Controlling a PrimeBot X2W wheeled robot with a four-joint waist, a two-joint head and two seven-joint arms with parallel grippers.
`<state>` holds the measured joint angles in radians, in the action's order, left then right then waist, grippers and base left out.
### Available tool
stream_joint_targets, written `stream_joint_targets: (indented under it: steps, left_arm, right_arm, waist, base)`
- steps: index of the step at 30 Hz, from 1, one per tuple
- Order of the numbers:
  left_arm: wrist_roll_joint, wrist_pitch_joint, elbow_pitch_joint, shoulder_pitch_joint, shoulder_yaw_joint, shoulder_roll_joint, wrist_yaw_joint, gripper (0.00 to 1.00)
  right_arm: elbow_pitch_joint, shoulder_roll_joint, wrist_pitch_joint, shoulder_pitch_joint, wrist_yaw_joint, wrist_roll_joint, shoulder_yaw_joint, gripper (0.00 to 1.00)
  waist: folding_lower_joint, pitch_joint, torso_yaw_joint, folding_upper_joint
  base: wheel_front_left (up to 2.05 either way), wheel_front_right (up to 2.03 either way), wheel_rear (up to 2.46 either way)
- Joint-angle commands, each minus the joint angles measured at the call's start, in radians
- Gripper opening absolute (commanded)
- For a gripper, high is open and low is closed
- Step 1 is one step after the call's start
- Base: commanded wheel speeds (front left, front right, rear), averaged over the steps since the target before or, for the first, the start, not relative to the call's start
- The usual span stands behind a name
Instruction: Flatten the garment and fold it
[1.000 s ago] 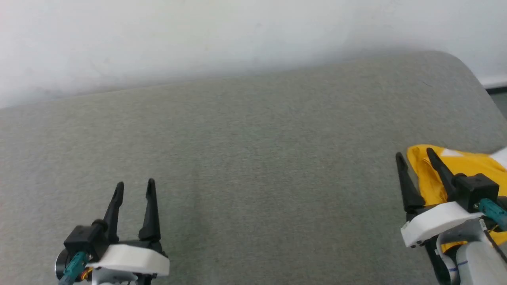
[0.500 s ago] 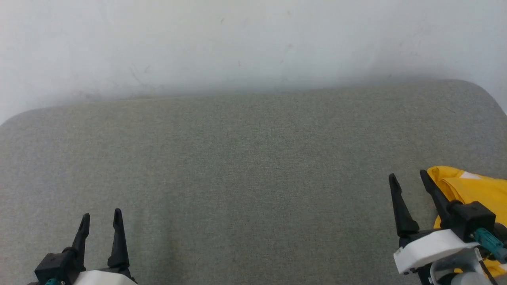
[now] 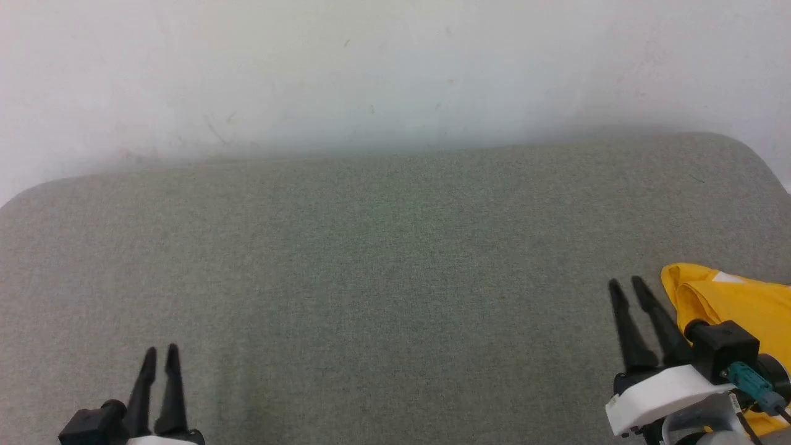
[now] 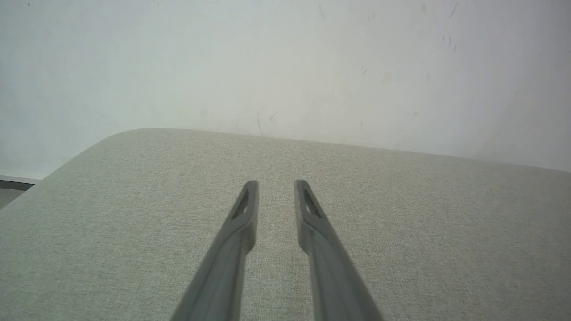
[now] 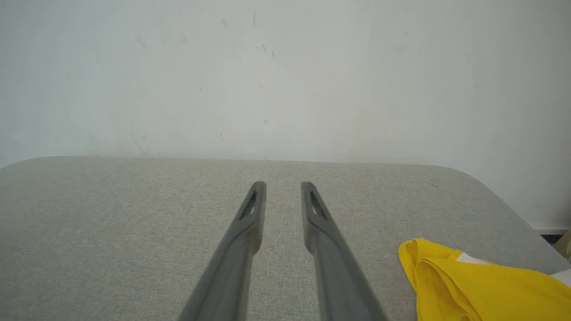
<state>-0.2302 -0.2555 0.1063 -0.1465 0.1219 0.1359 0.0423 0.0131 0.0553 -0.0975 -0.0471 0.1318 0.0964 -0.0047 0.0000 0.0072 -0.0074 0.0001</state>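
Left gripper [image 3: 160,353] and right gripper [image 3: 625,285] — fingers [image 4: 241,223] slightly parted, empty — with the yellow garment [image 3: 738,303] just beside the right.

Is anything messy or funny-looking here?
Yes, the yellow garment lies bunched in folds at the right side of the grey padded surface, just beside the right gripper, not spread flat. Nothing looks spilled or broken.

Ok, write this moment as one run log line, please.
garment: bunched, right side of grey surface | left gripper: jaws open, empty | right gripper: jaws open, empty, beside garment
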Motion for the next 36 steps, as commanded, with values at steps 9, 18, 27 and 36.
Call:
stream_joint_targets:
  steps: [9,18,27,36]
  left_arm:
    - [0.015,0.017,-0.007,0.009,-0.008,-0.006,-0.003,0.0]
    - [0.031,0.035,-0.015,0.02,-0.017,-0.012,-0.006,0.0]
    - [0.046,0.051,-0.021,0.029,-0.025,-0.017,-0.008,0.0]
    - [0.063,0.07,-0.029,0.04,-0.033,-0.023,-0.012,0.0]
  right_arm:
    - [-0.001,0.0,0.006,0.003,0.0,-0.006,0.0,0.0]
    - [-0.002,-0.001,0.013,0.006,0.0,-0.013,0.0,0.0]
    - [-0.003,-0.001,0.02,0.009,0.0,-0.019,0.001,0.0]
    - [-0.004,-0.001,0.027,0.013,0.0,-0.026,0.001,0.0]
  waist:
    - [0.0001,0.0,0.0,-0.0001]
    - [0.0001,-0.001,0.001,-0.0001]
    - [0.0,-0.001,0.001,-0.0001]
    - [0.0,-0.002,0.002,-0.0001]
  base:
    - [0.0,0.0,0.0]
    - [0.0,0.0,0.0]
    - [0.0,0.0,0.0]
    - [0.0,0.0,0.0]
